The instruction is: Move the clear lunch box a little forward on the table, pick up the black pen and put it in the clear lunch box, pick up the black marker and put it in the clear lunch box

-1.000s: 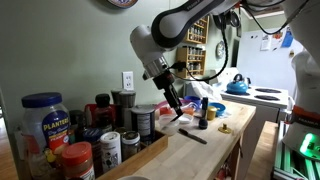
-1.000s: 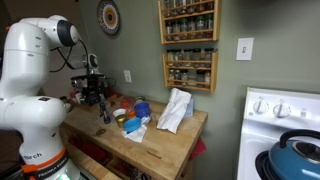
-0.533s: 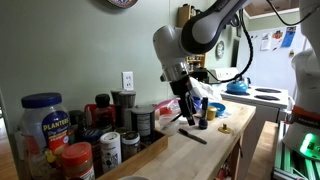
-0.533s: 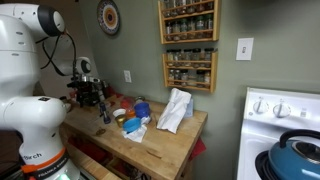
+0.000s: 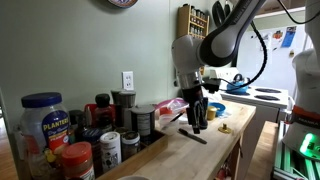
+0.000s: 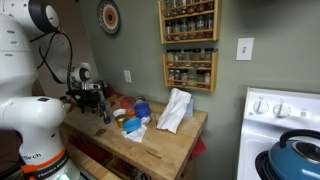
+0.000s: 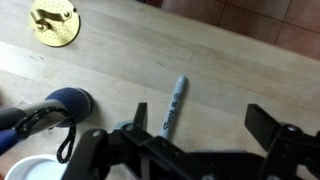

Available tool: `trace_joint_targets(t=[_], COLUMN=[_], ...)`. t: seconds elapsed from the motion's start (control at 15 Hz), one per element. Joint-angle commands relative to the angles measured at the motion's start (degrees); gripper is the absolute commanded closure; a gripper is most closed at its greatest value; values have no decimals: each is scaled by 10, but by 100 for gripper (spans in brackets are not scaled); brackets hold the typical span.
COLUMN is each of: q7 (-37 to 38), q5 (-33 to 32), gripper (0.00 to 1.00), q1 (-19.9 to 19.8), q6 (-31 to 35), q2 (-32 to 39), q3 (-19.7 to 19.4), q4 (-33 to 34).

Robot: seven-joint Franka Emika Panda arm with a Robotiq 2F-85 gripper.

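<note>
The black marker [image 7: 173, 105], a grey-black Sharpie, lies on the wooden table [image 7: 230, 70]. In the wrist view it sits between my gripper's [image 7: 200, 125] two fingers, close to the left one. The gripper is open and empty and hangs just above the table. In an exterior view the gripper [image 5: 197, 118] points down over the marker [image 5: 194, 136]. A whitish translucent tub, likely the clear lunch box [image 5: 171, 112], stands left of the gripper there, beside the jars. I cannot make out the black pen.
A gold lid [image 7: 53, 22] and a blue round object [image 7: 66, 103] lie on the table near the marker. Several jars and tins [image 5: 45, 125] crowd one end of the table. A white cloth [image 6: 175, 110] and a blue thing [image 6: 142, 109] lie mid-table. A stove [image 6: 285, 130] stands beside the table.
The arm has swung across the table away from the jars. The gripper now hangs over the marker. Nothing was taken hold of.
</note>
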Motion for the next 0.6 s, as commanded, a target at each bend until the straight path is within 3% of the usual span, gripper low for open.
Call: trace_joint_targets(t=[0.0, 0.4, 0.47, 0.53], q7=[22, 34, 33, 33], q5=[0, -12, -13, -13], gripper=[0, 0, 17, 26], q1=[-8, -9, -8, -8], q6=[47, 79, 88, 96], q2=[5, 35, 40, 45], q3=[0, -7, -7, -9], q4=[-26, -25, -24, -23])
